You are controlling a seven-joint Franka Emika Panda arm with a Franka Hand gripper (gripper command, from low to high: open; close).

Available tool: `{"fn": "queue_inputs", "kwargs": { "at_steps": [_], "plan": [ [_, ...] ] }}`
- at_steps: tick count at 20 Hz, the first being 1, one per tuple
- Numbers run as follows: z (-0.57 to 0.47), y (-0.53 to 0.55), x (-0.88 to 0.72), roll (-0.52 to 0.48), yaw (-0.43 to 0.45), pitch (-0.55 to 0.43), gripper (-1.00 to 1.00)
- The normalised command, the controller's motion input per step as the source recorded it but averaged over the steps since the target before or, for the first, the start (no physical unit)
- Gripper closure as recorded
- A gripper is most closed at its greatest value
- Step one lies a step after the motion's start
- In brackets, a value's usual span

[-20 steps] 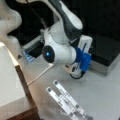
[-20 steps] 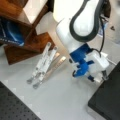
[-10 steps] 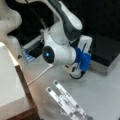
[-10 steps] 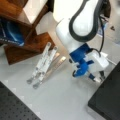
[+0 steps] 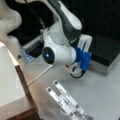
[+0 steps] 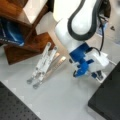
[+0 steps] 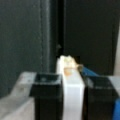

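Wrist view shows the gripper (image 7: 72,100) clenched on a white block (image 7: 71,85), its two black fingers (image 7: 46,95) pressing the block's sides at the frame's lower middle. The block stands upright between them, its top edge marked with a small orange-brown patch, against a dark panel (image 7: 27,37) that fills the upper frame.

In both front views the gripper (image 5: 75,71) (image 6: 80,71) hangs low over the grey table (image 5: 100,92) (image 6: 62,100), right of centre in each frame, below the blue mount (image 5: 83,60) (image 6: 81,60) on the wrist. The block itself is hidden there behind the arm's body. A folding metal stand (image 5: 66,100) (image 6: 43,65) lies flat on the table, apart from the gripper, toward the lower middle in one front view and left of centre in the other. A wooden shelf (image 6: 22,30) rises at upper left, and a black box (image 5: 105,50) sits at right.

Judged from the firm grasp and the low pose, the step in hand is carrying the held block close above the table. Any next move calls for keeping the grip tight and the block upright, and for steering wide of the stand and the box.
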Motion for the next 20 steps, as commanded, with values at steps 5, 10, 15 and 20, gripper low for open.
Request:
{"fn": "queue_inputs", "kwargs": {
  "at_steps": [5, 10, 15, 20],
  "plan": [
    [0.13, 0.01, 0.01, 0.225, -0.027, 0.028, 1.0],
    [0.18, 0.01, -0.01, 0.334, 0.041, -0.023, 1.0],
    [0.2, 0.15, -0.03, 0.103, -0.019, -0.103, 1.0],
    [0.34, 0.32, -0.04, 0.015, -0.08, -0.056, 1.0]
  ]
}}
